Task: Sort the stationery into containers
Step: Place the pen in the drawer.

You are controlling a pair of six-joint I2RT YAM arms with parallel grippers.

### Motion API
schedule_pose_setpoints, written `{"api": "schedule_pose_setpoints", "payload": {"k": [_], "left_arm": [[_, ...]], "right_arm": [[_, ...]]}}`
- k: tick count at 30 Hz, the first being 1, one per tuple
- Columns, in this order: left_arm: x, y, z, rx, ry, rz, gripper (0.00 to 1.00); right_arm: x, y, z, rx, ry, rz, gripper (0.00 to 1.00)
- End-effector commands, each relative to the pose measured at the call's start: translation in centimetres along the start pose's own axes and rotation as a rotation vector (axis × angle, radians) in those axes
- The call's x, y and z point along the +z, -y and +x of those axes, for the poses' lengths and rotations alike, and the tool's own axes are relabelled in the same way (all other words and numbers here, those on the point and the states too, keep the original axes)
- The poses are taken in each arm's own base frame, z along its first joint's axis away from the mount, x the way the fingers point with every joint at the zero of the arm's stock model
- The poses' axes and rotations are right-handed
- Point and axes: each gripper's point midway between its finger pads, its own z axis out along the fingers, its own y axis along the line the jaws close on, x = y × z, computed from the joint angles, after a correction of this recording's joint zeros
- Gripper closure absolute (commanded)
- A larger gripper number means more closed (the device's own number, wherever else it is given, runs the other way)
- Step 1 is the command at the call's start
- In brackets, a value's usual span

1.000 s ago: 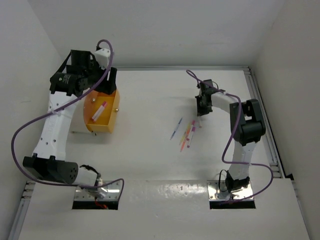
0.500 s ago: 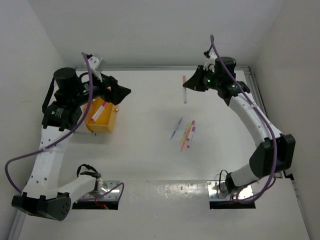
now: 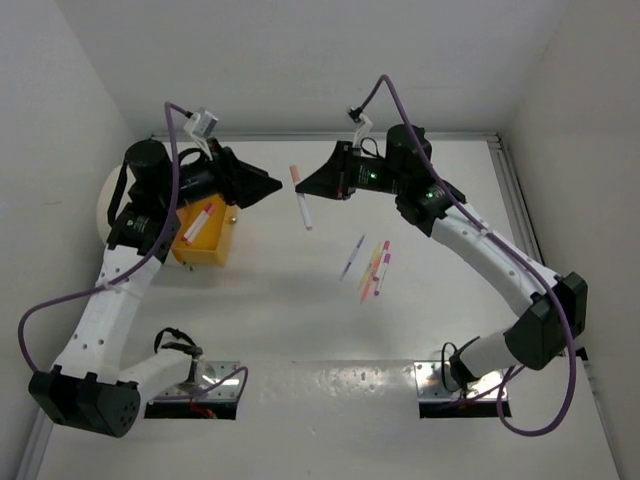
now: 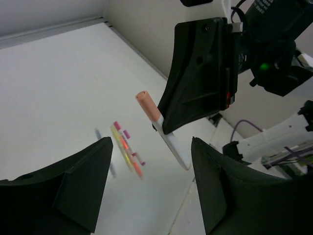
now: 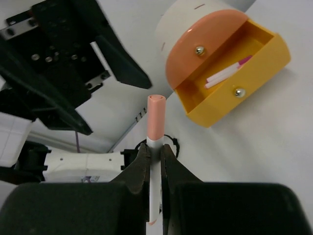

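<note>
My right gripper (image 3: 316, 187) is shut on a white pen with a salmon-pink cap (image 3: 301, 199) and holds it in the air above the table's far middle. The pen shows upright between the pads in the right wrist view (image 5: 156, 117). My left gripper (image 3: 272, 186) is open and empty, level with the pen and just left of it. In the left wrist view the pen (image 4: 157, 126) hangs between my spread fingers. An orange-yellow bin (image 3: 228, 238) on a white drum (image 3: 106, 203) holds two pink-white pens (image 3: 200, 221). Several pens (image 3: 372, 264) lie on the table.
The drum's round orange face (image 5: 205, 46) and the bin (image 5: 230, 105) show in the right wrist view, top right. A blue pen (image 3: 351, 257) lies left of the pile. Walls close in on the left, back and right.
My right arm has swung left, carrying the pen from the far right toward the middle. My left gripper has turned away from the bin and now faces the pen.
</note>
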Motion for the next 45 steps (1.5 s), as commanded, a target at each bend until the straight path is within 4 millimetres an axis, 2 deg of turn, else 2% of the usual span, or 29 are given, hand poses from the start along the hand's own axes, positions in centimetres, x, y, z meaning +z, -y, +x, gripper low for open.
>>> {"api": "schedule_pose_setpoints", "payload": {"k": [1, 2, 8, 10, 16, 22, 32, 38, 41, 43, 45], "left_arm": [[0.5, 1.9, -0.9, -0.122, 0.02, 0.127, 0.3], [0.7, 2.3, -1.3, -0.097, 0.032, 0.147, 0.32], [1.3, 1.6, -1.2, -0.131, 0.031, 0.13, 0.37], [1.4, 1.5, -1.4, -0.143, 0.04, 0.135, 0.37], [1.5, 1.9, -1.3, -0.158, 0.035, 0.166, 0.44], [1.7, 1.5, -0.2, -0.196, 0.017, 0.163, 0.51], [1.6, 2.0, -0.1, -0.212, 0.016, 0.193, 0.54], [1.7, 2.3, -0.1, -0.224, 0.011, 0.216, 0.68], [1.7, 2.1, 0.3, -0.226, 0.001, 0.208, 0.7], [1.7, 1.8, 0.5, -0.232, -0.011, 0.205, 0.78], [1.5, 1.7, 0.2, -0.221, -0.014, 0.208, 0.91]], "right_arm": [[-0.9, -4.0, -1.2, -0.116, 0.052, -0.107, 1.0], [-0.9, -4.1, -1.2, -0.117, 0.052, -0.109, 1.0], [-0.9, -5.0, -1.1, -0.139, 0.043, -0.13, 1.0], [-0.7, -5.4, -0.5, -0.156, 0.025, -0.14, 1.0], [-0.3, -5.3, -0.1, -0.154, 0.013, -0.139, 1.0], [0.2, -5.8, -0.3, -0.166, 0.015, -0.149, 1.0], [1.2, -6.1, 0.3, -0.173, -0.001, -0.161, 1.0], [1.7, -6.3, 0.1, -0.181, 0.004, -0.162, 1.0], [1.8, -6.1, 0.0, -0.18, 0.008, -0.151, 1.0], [1.9, -5.8, -0.3, -0.18, 0.016, -0.139, 1.0], [1.9, -5.5, -0.7, -0.175, 0.026, -0.125, 0.93]]}}
